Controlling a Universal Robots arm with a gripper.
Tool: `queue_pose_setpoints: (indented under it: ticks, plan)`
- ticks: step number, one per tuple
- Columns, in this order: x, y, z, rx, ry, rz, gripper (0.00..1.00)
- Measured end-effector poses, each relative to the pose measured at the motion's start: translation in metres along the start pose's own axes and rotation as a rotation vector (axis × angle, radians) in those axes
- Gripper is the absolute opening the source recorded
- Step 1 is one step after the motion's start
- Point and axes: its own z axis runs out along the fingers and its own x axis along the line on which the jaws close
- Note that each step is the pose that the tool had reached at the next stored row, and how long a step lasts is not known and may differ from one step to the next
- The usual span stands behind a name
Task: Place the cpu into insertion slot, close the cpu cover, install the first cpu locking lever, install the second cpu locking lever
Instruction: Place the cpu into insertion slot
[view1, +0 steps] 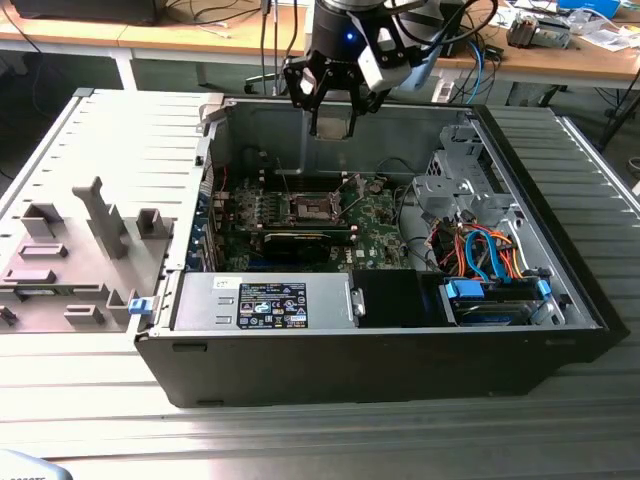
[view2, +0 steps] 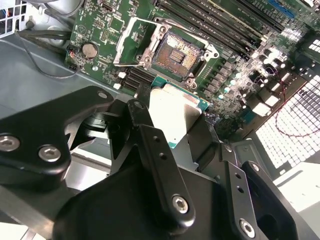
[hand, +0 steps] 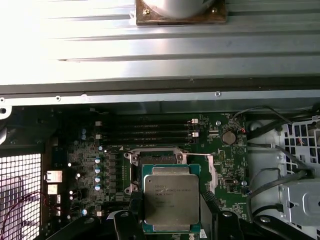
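My gripper (view1: 332, 128) hangs over the back wall of the open computer case, well above the motherboard. It is shut on the cpu (hand: 170, 200), a flat silver-grey square on a green carrier, gripped by two opposite edges between black fingers (hand: 134, 212). In the second wrist view the cpu (view2: 172, 112) hangs short of the insertion slot (view2: 177, 52), whose dark contact field lies bare. The cpu cover (view2: 131, 42) stands swung up at one side of the slot. In the exterior view the insertion slot (view1: 308, 208) sits mid-board.
Memory slots (hand: 145, 131) run beside the socket. A graphics card (view1: 297, 240), the power supply (view1: 265, 300) and a drive cage with coloured cables (view1: 480, 250) stand inside the case. A grey plate with block-shaped holders lies at the exterior view's left.
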Motion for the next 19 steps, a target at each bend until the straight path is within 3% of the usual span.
queue_pose_setpoints:
  ticks: [1, 19]
  plan:
    - [-0.0001, -0.0005, 0.0054, 0.0000, 0.0000, 0.000, 0.54]
    - [-0.0001, -0.0007, 0.0074, 0.0004, 0.0000, 0.000, 0.54]
